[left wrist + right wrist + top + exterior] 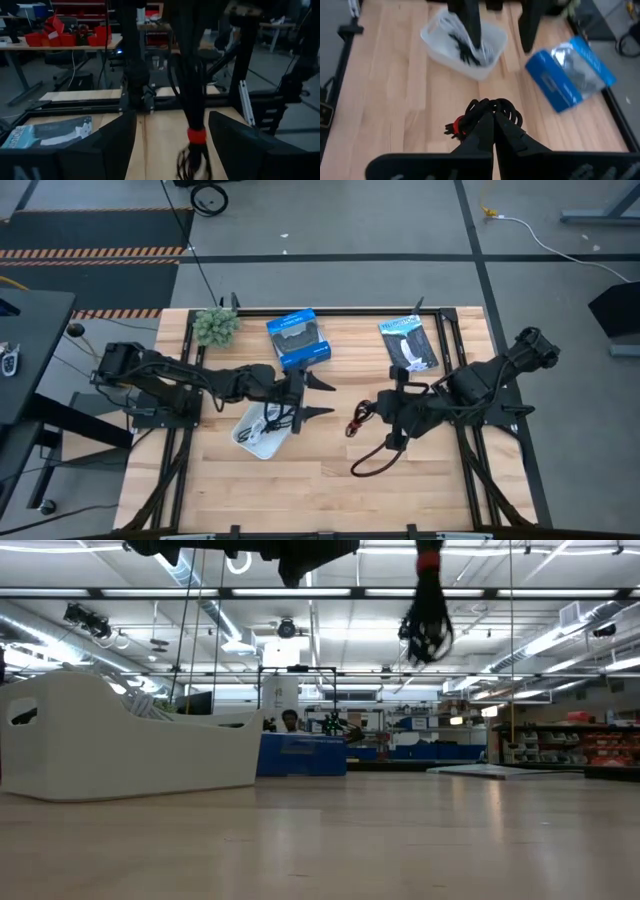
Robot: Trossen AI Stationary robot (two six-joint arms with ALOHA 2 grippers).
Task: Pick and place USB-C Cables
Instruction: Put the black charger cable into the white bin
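Note:
My right gripper [493, 116] is shut on a black USB-C cable bundle with a red tie [454, 126], over the middle of the table [362, 418]. In the low view the bundle [428, 615] hangs high above the wood. My left gripper [328, 397] is open and holds nothing. It hovers just left of the bundle, beside a white bin [262, 430]. In the left wrist view its fingers [115, 145] frame the hanging cable [196, 135]. The bin [465, 42] holds a black and a white cable [462, 47]. My right gripper pinches the black bundle's coiled loops [487, 107] between its two fingertips, well above the red tie. The fingers come from the table's right side, slanting down. The bundle is lifted clear, with the tie [428, 558] below the gripped loops and more loops dangling below it.
A blue box [298, 338] lies at the far edge behind the left gripper. A flat black packet with white print [410, 345] sits far right, and a green tuft [215, 327] far left. The near half of the wooden table [300, 490] shows bare wood.

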